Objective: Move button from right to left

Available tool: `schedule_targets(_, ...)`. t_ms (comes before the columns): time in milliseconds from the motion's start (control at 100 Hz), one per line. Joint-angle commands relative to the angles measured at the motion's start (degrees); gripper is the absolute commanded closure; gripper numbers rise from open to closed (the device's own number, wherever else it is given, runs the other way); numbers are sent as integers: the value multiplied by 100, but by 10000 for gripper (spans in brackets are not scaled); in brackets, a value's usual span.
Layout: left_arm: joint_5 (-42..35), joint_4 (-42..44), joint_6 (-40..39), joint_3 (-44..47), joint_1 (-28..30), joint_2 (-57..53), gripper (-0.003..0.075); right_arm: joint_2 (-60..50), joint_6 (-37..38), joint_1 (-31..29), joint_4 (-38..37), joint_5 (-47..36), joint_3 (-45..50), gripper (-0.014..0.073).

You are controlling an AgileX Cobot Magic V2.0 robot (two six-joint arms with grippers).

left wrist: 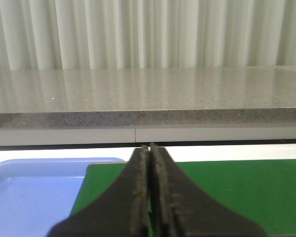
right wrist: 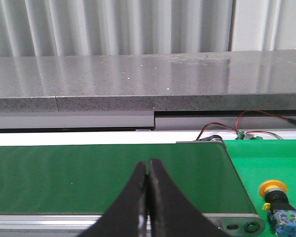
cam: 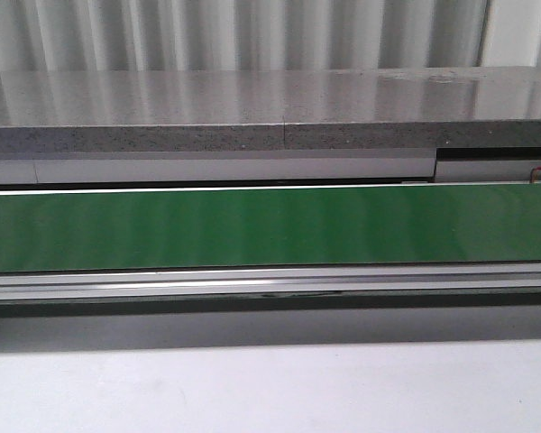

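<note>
The button (right wrist: pixel 277 197), with a yellow-orange cap and a blue-grey body, lies on a bright green surface (right wrist: pixel 266 163) past the right end of the dark green conveyor belt (right wrist: pixel 108 175). It shows only in the right wrist view. My right gripper (right wrist: pixel 148 164) is shut and empty, over the belt's near edge, well to the left of the button. My left gripper (left wrist: pixel 149 148) is shut and empty, over the belt's left end (left wrist: pixel 237 192). Neither gripper shows in the front view.
A blue tray (left wrist: pixel 34 192) sits just past the belt's left end. A grey speckled shelf (cam: pixel 270 113) runs behind the belt (cam: pixel 270 225). Red and black wires (right wrist: pixel 227 129) lie behind the bright green surface. A metal rail (cam: pixel 270 284) edges the belt's front.
</note>
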Motion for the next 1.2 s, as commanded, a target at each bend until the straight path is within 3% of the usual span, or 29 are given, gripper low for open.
schedule_targets(0, -491, -8, -40, 141, 27, -202, 740, -86, -15, -5, -53, -448, -96, 661)
schedule_targets(930, -491, -8, -40, 141, 27, -202, 740, -86, -20, -5, 23, -657, -188, 661)
schedule_targets(1030, -491, -8, -40, 141, 27, -202, 740, -86, -20, -5, 94, -275, -476, 661)
schedule_targets(1190, -491, -8, -40, 141, 27, -202, 740, 131, -20, -10, 102, 1115, -1314, 661)
